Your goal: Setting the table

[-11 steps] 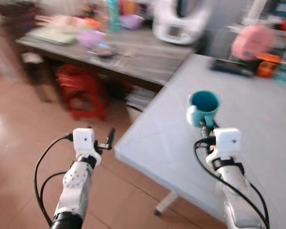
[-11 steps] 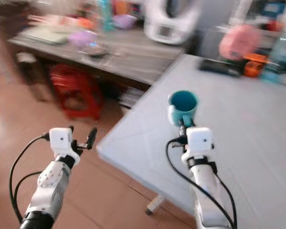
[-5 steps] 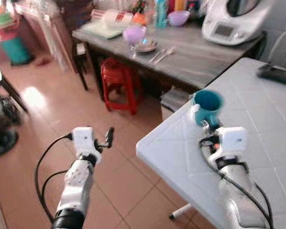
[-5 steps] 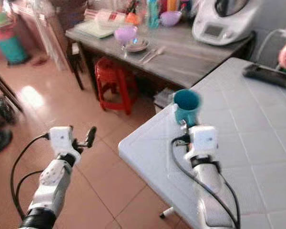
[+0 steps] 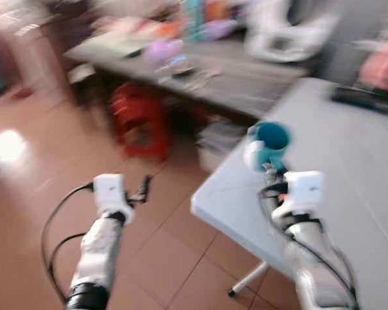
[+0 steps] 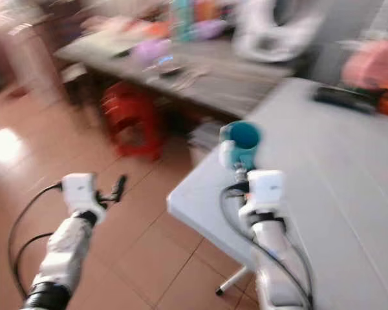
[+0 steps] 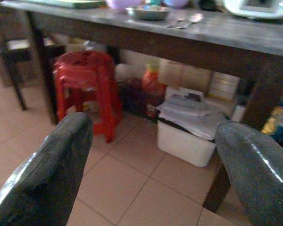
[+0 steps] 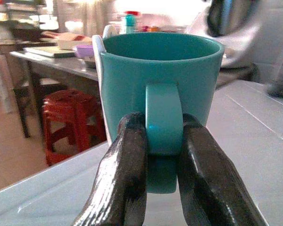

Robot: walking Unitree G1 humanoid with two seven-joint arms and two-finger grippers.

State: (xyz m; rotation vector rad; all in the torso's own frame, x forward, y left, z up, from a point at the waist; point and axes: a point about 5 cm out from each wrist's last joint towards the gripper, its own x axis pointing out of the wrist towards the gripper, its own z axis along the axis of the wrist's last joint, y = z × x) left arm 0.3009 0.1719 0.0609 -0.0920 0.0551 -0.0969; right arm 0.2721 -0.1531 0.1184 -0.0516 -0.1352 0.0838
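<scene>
A teal mug (image 5: pixel 269 143) is held upright by its handle in my right gripper (image 5: pixel 272 173), just above the near corner of the pale grey table (image 5: pixel 349 161). In the right wrist view both black fingers (image 8: pixel 125 183) pinch the mug's handle (image 8: pixel 163 120). A white piece (image 8: pixel 98 52) is on the outside of the mug, along its left side. My left gripper (image 5: pixel 143 190) stands open over the tiled floor, left of the table, with nothing between its fingers (image 7: pixel 52 174).
A dark wooden side table (image 5: pixel 213 71) stands beyond, with a purple bowl (image 5: pixel 163 49), cutlery (image 7: pixel 186 20) and a white appliance (image 5: pixel 291 29) on it. Under it are a red stool (image 7: pixel 85 82) and a white box of papers (image 7: pixel 188 134). A dark flat object (image 6: pixel 346 98) lies far on the grey table.
The whole picture has shifted and blurred, so the camera has moved. The mug stays held in my right gripper over the table corner; the left gripper stays open.
</scene>
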